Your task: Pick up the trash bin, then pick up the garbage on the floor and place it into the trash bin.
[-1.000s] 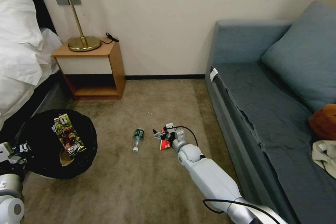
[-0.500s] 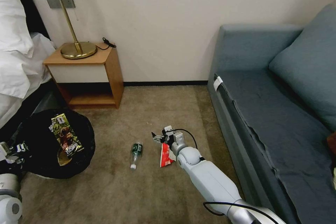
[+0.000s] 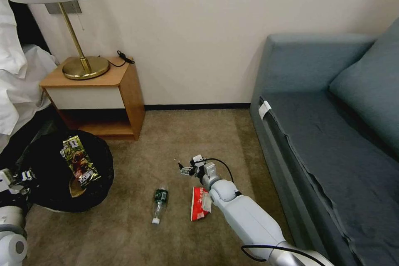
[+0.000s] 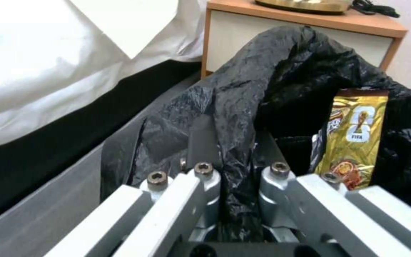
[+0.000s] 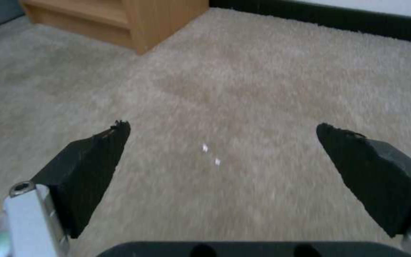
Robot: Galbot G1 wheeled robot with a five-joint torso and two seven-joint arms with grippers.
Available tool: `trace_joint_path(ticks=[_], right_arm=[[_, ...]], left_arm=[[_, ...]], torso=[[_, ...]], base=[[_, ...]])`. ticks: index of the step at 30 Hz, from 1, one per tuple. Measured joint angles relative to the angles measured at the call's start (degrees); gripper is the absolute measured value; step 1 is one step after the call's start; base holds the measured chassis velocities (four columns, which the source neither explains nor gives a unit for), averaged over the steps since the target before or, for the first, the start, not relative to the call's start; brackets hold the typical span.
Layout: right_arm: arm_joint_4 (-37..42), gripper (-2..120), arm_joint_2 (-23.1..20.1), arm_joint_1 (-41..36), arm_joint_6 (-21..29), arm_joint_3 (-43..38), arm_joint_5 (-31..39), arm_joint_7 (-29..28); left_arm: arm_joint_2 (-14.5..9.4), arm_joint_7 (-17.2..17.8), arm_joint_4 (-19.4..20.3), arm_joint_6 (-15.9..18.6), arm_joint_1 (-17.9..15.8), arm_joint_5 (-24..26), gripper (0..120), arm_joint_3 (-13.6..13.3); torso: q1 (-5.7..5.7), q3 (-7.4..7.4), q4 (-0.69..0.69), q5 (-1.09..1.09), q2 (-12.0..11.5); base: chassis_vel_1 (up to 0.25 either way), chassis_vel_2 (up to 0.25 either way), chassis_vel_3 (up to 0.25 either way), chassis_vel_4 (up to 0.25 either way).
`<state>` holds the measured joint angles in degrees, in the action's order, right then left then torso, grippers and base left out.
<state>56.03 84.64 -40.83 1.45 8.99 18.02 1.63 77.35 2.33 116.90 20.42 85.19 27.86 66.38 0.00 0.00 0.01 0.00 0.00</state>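
Trash bin [image 3: 62,199] pinched by left gripper [image 4: 234,157] | right gripper [image 3: 185,169] spread, empty | step: collecting garbage; red-and-white packet [image 3: 200,203] at its 6 o'clock | next: lower, close.

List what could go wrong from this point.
1. The left end effector pinches only the trash bin by its bag; the thin plastic may slip or tear.
2. The open right end effector sits past the red packet, so closing here would likely grab nothing.
3. The bottle lies on its side and may roll when touched.
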Motion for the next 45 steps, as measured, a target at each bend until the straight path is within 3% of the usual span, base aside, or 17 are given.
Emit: trace_joint_path(ticks=[7, 13, 16, 17, 19, 20, 22, 27, 34, 45], right_arm=[[0.7, 100, -0.6, -0.4, 1.5, 0.3, -0.5, -1.1], [2.8, 100, -3.1, -0.2, 5.7, 2.2, -0.3, -3.2], [8.3, 100, -6.5, 0.0, 13.5, 4.3, 5.6, -4.0], [8.3, 100, -6.5, 0.0, 13.5, 4.3, 5.6, -4.0], [13.5, 100, -9.0, 0.2, 20.9, 6.3, 10.8, -4.4], [13.5, 100, -9.0, 0.2, 20.9, 6.3, 10.8, -4.4], [17.9, 100, -11.4, 0.2, 26.2, 8.4, 14.1, -4.8], [25.2, 100, -15.8, -1.3, 33.4, 12.1, 21.1, -7.8], [28.9, 100, -18.2, -4.5, 35.6, 14.5, 23.3, -11.9], [28.8, 100, -17.9, -8.4, 35.1, 13.0, 21.4, -12.5]], left_arm=[[-0.2, -0.1, -0.3, -0.2, -0.1, 0.0, 5, -0.2], [-0.8, -0.1, -0.4, -0.2, 0.0, 0.0, 5, -0.2], [-1.1, -0.1, -0.1, -0.2, 0.1, 0.0, 5, -0.5], [-1.1, -0.1, -0.1, -0.2, 0.1, 0.0, 5, -0.5], [-1.2, -0.2, 0.0, -0.1, 0.2, -0.2, 5, -0.8], [-1.2, -0.2, 0.0, -0.1, 0.2, -0.2, 5, -0.8], [-1.3, -0.5, 0.0, 0.0, 0.2, -0.6, 5, -1.0], [-1.6, -1.0, 0.0, 0.2, 0.0, -1.0, 5, -1.3], [-2.2, -1.2, -0.3, 0.3, -0.1, -1.1, 5, -1.2], [-2.4, -1.7, -0.4, 0.0, 0.4, -1.1, 5, -1.2]], torso=[[0.01, 0.0, -0.01, 0.0, 0.0], [0.0, 0.0, -0.01, 0.01, 0.0], [0.0, 0.0, -0.01, 0.02, 0.0], [0.0, 0.0, -0.01, 0.02, 0.0], [0.0, 0.0, -0.01, 0.01, 0.0], [0.0, 0.0, -0.01, 0.01, 0.0], [0.0, 0.0, -0.01, 0.01, 0.0], [0.0, 0.0, -0.01, 0.01, 0.0], [0.0, 0.0, -0.01, 0.0, 0.0], [0.0, -0.01, -0.01, 0.01, 0.0]], base=[[-0.063, 0.132, 0.053, -0.143], [0.0, 0.0, 0.0, 0.0], [0.0, 0.0, 0.0, 0.0], [0.0, 0.0, 0.0, 0.0], [0.0, 0.0, 0.0, 0.0], [0.0, 0.0, 0.0, 0.0], [0.0, 0.0, 0.0, 0.0], [0.0, 0.0, 0.0, 0.0], [0.0, 0.0, 0.0, 0.0], [0.0, 0.0, 0.0, 0.0]])
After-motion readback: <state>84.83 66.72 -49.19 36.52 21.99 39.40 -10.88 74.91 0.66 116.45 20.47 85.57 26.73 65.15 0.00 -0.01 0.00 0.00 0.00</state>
